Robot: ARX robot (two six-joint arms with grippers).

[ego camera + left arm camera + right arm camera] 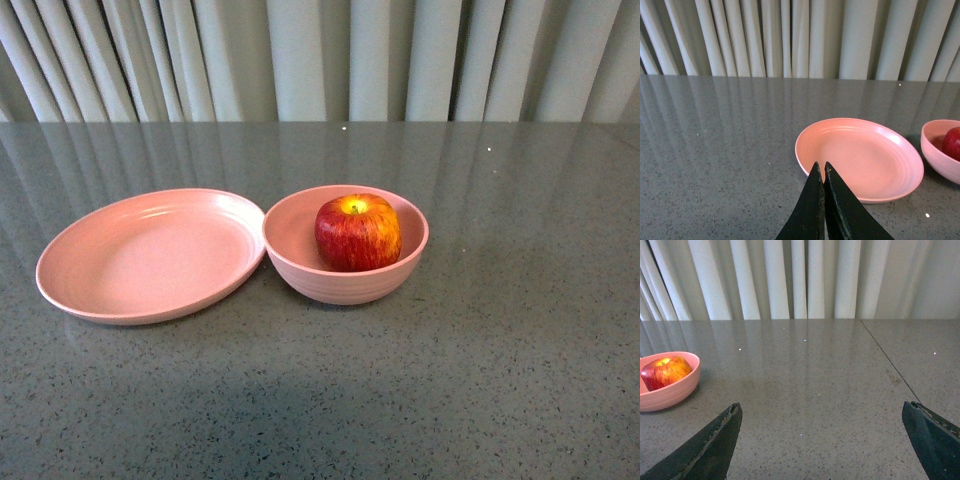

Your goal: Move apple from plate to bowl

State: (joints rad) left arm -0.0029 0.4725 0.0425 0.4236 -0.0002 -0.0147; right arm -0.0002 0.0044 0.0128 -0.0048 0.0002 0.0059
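Apple [357, 233] is sitting upright inside the bowl [345, 283], stem dimple facing up, and the plate [150, 255] beside it is lying bare, its rim touching or nearly touching the bowl's rim. I am judging the transfer as done, so the step I am handling now is a tidy finish. Neither arm is showing in the front view. On the left wrist camera I am seeing the left claw [821, 172] with its two dark fingers pressed together on nothing, pointing toward the near edge of the plate. On the right wrist camera I am seeing the right claw [822, 412] spread wide, fingers far apart and carrying nothing, well away from the bowl over bare table [815, 390]. To finish well, I am thinking of keeping both arms back from the dishes, because the bowl is standing so close to the plate that a nudge to one could shove the other. I am also watching the apple for any rocking, though it is looking settled toward the bowl's right side.
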